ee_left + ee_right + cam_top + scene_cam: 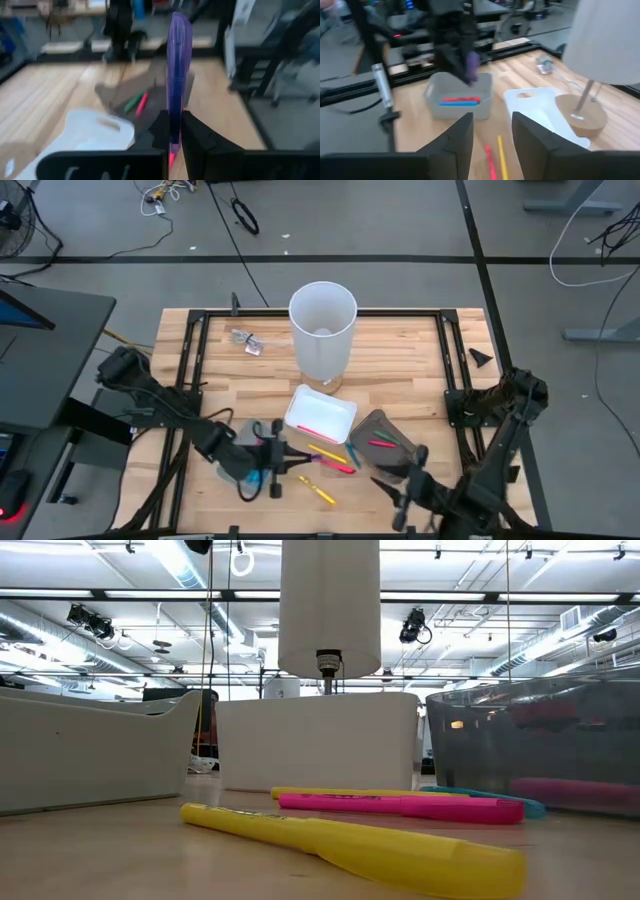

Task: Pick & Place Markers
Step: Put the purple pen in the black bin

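Note:
My left gripper [172, 131] is shut on a purple marker [179, 70] and hangs above the table's near middle [283, 455]. The right wrist view shows it over a grey tray [454, 111] holding red and blue markers [460, 101]. My right gripper [492, 132] stands open with nothing between its fingers, near the front edge at the right [405, 475]. Loose markers lie flat on the wood: two yellow ones [318, 491], a pink one [337, 466] and a blue one [490, 801]. A second grey tray [372, 423] holds pink and green markers [137, 102]. My left gripper pinches the purple marker near one end [174, 117] between its two fingers. The rest of the marker sticks out well past the fingertips [192, 131]. The marker is lifted clear of the table and of the trays.
A white tray [322, 408] with a pink marker in it sits at the table's middle. Behind it stands a lamp with a tall white shade [322, 330] on a round wooden base [580, 116]. A small wrapped item [246, 340] lies at the far left.

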`<state>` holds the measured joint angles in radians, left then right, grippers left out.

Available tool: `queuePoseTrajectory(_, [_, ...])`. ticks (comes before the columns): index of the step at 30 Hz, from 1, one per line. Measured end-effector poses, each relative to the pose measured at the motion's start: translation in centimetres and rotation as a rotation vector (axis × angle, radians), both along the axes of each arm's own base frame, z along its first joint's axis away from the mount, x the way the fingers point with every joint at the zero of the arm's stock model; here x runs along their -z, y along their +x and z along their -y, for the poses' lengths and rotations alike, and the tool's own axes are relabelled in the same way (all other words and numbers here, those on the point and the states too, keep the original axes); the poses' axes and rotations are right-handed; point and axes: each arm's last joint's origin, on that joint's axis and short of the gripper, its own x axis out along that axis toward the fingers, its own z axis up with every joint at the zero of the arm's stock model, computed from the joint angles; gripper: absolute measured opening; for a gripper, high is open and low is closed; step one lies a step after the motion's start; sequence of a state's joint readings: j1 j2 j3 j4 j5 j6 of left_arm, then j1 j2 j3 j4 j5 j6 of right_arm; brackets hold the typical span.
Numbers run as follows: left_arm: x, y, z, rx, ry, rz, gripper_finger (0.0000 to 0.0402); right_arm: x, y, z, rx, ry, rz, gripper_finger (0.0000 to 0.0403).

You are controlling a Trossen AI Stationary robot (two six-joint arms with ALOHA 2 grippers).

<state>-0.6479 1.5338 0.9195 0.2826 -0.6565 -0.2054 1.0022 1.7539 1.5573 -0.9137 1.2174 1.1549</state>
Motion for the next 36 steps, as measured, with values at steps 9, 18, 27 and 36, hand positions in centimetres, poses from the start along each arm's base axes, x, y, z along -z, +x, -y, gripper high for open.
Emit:
queuePoseTrajectory(9, [1.4, -2.2, -1.1, 0.076, -0.080, 0.240, 0.0026, 4.8, 3.5, 2.5, 0.130, -0.016, 0.078, 0.0137])
queuePoseTrajectory(18, [1.4, -2.8, -0.9, 0.173, -0.099, 0.300, 0.0026, 7.2, 5.8, 3.2, 0.105, 0.000, 0.197, 0.0137])
queuePoseTrajectory(27, [1.3, -2.7, -0.9, 0.198, -0.095, 0.311, 0.0026, 6.9, 8.0, 4.7, -0.087, 0.023, 0.227, 0.0140])
queuePoseTrajectory(36, [1.2, -2.8, -0.9, 0.224, -0.103, 0.321, 0.0026, 6.3, 9.9, 6.6, -0.150, 0.004, 0.247, 0.0199])
